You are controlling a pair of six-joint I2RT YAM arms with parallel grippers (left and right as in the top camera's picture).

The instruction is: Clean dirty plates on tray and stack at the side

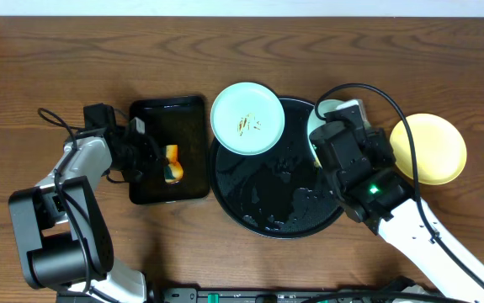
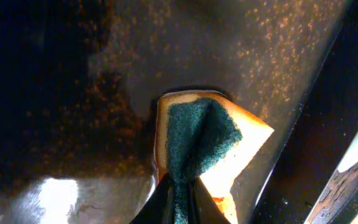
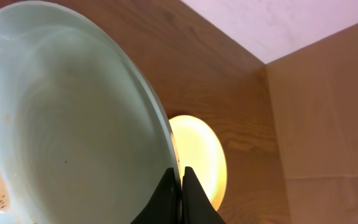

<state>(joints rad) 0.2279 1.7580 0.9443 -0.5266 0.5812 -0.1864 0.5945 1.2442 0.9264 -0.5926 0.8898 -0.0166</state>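
1. Held plate [image 3: 73, 118], pale mint-blue, has its rim nipped between the two fingers of the right gripper [image 3: 180, 182], which are pressed tight on the thin edge.
2. From the wrist view its hollow face fills the left side, with a faint brown smear low near the bottom left corner.
3. From overhead only a sliver of it shows past the right arm, over the upper right edge of the round tray [image 1: 267, 198].
4. The round tray is glossy black and looks wet, with droplets scattered over its floor.
5. The smeared plate [image 1: 247, 118], also mint-blue, sits at the tray's upper left, overlapping the rim, with thin brown streaks near its middle.
6. The yellow plate [image 1: 431, 147] lies flat on the table [image 1: 56, 50] to the right of the round tray, near it but not touching, and no smears can be made out on it.
7. The left gripper [image 2: 179, 190] is closed on a sponge [image 2: 203, 143], yellow-orange with a dark green scouring face, pinching its middle.
8. The sponge is held over the rectangular tray [image 1: 149, 118], which sits just left of the round tray. Its black floor is speckled with fine grit. I cannot tell whether the sponge touches it.
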